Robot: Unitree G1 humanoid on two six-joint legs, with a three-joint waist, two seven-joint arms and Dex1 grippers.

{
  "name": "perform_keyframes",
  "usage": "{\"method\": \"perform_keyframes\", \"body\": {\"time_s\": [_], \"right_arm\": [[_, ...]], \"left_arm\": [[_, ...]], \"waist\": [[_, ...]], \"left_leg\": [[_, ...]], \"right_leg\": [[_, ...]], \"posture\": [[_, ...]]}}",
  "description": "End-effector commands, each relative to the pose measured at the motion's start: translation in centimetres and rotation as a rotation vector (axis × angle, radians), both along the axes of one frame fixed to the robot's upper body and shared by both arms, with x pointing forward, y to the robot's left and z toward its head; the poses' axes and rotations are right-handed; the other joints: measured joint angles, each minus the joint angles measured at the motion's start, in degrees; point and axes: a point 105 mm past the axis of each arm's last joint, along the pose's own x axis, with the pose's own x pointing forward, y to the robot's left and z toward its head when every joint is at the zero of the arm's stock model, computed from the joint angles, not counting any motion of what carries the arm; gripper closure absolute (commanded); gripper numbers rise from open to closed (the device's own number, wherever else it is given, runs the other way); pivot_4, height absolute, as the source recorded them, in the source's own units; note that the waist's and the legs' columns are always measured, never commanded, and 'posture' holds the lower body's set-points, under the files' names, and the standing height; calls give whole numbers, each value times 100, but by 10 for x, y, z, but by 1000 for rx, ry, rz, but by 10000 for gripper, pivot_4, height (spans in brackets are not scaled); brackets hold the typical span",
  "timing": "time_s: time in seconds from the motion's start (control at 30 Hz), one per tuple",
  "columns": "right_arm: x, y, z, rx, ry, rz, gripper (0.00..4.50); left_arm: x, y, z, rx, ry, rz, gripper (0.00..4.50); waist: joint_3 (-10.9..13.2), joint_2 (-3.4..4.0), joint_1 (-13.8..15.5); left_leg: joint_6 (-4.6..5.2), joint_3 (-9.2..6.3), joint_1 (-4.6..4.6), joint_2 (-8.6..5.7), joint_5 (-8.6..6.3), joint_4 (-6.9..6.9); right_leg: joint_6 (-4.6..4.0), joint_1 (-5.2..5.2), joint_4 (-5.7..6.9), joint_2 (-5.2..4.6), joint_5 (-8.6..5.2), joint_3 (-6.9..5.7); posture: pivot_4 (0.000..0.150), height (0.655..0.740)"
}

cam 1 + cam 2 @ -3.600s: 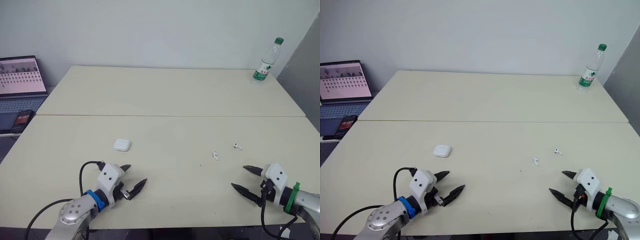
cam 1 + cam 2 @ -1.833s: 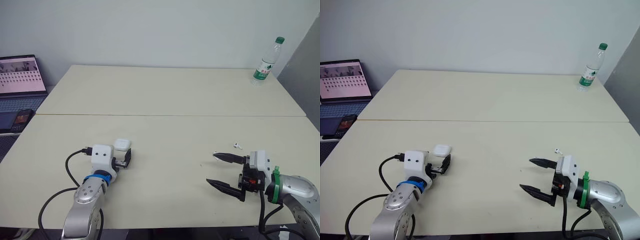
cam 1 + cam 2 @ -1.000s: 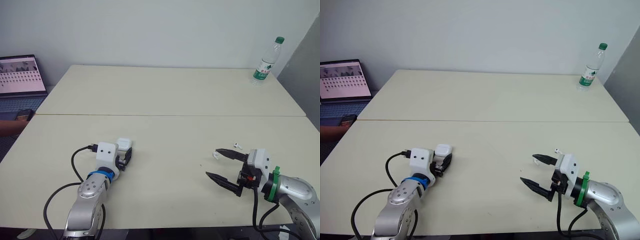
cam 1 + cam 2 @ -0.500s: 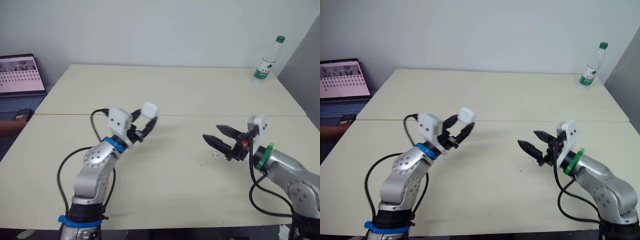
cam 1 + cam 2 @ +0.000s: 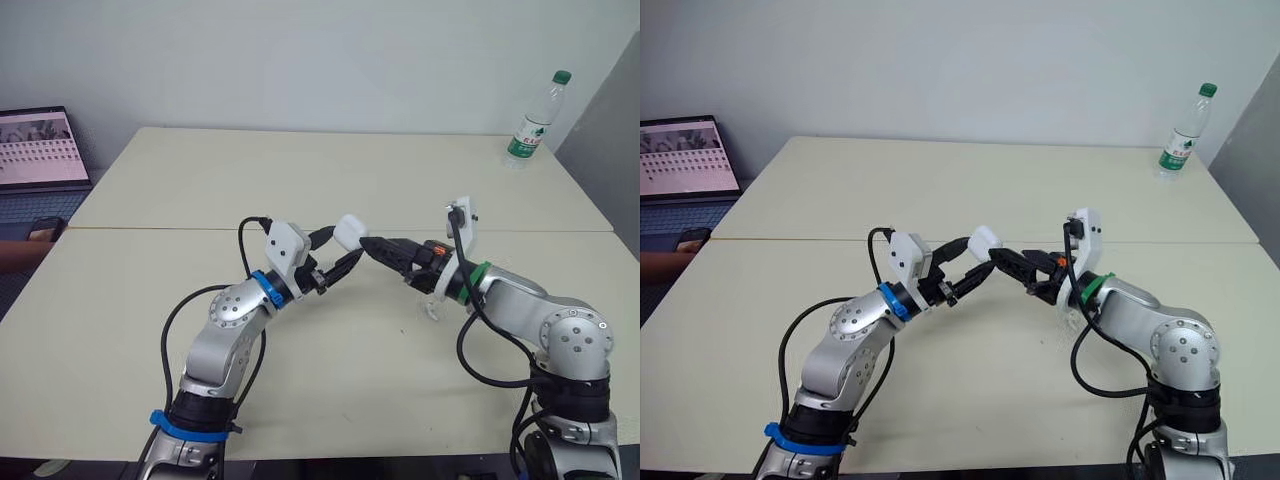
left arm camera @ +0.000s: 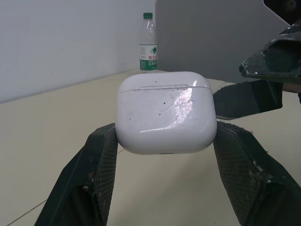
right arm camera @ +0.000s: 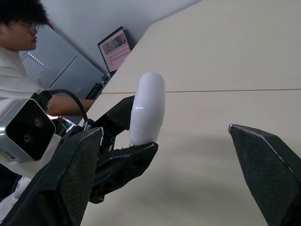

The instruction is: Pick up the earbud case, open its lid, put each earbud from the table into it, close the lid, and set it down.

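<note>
Left gripper [image 5: 347,248] clamps the earbud case [image 5: 350,232], arm lifted above the table [image 5: 300,370]. Right gripper [image 5: 374,249] spread wide, fingertips just beside the case.

A plastic water bottle [image 5: 532,116] with a green cap and a green label stands upright at the far right corner of the pale worktop [image 5: 300,180]. Beside the worktop's left edge is an open laptop [image 5: 38,150], its screen lit, and near it a dark phone [image 5: 45,229]. A person [image 7: 16,52] in a white shirt is on that side.
</note>
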Motion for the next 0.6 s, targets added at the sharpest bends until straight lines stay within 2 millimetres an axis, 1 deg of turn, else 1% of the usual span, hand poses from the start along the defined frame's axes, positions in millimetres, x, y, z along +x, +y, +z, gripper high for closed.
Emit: {"method": "perform_keyframes", "body": {"time_s": [0.03, 0.23, 0.3, 0.33, 0.43, 0.57, 0.6], "right_arm": [[0, 11, 12, 44, -15, 16, 0], [4, 24, 16, 98, 13, 14, 0], [4, 24, 16, 108, 18, 8, 3827], [4, 24, 16, 109, 20, 7, 5939], [3, 23, 14, 106, 26, -3, 16800], [3, 21, 14, 109, 31, -10, 32498], [2, 21, 14, 110, 32, -9, 35658]], "left_arm": [[-4, 0, 13, -43, -40, -3, 17882], [-5, 0, 12, -53, -32, -3, 17882], [-5, 0, 11, -48, -32, -3, 17882], [-5, 0, 11, -48, -32, -3, 17882], [-5, 0, 10, -51, -30, -1, 17882], [-6, -1, 8, -51, -25, -6, 17882], [-6, -2, 8, -51, -24, -8, 17882]], "waist": [[0, 0, -1], [0, 1, -3], [1, 1, -3], [1, 1, -3], [1, 1, -4], [1, 2, -6], [1, 2, -6]], "left_leg": [[0, 0, 0, 0, 0, 0], [0, -1, 0, 2, 0, 0], [0, -2, -1, 2, 0, 0], [0, -2, -2, 1, 0, 0], [0, -1, -2, 1, 0, 0], [0, -3, -2, 2, 0, -1], [0, -2, -2, 2, 0, -1]], "right_leg": [[0, 0, 0, 0, 0, 0], [0, -1, 1, 2, 0, -1], [0, -1, 0, 2, 0, -2], [0, -1, -1, 1, 0, -2], [0, -1, -2, 0, 0, -1], [0, -2, -2, 1, 0, -2], [0, -2, -2, 1, 0, -2]], "posture": [[1500, 7362], [1500, 7362], [1500, 7362], [1500, 7362], [1500, 7362], [1500, 7362], [1500, 7362]]}}
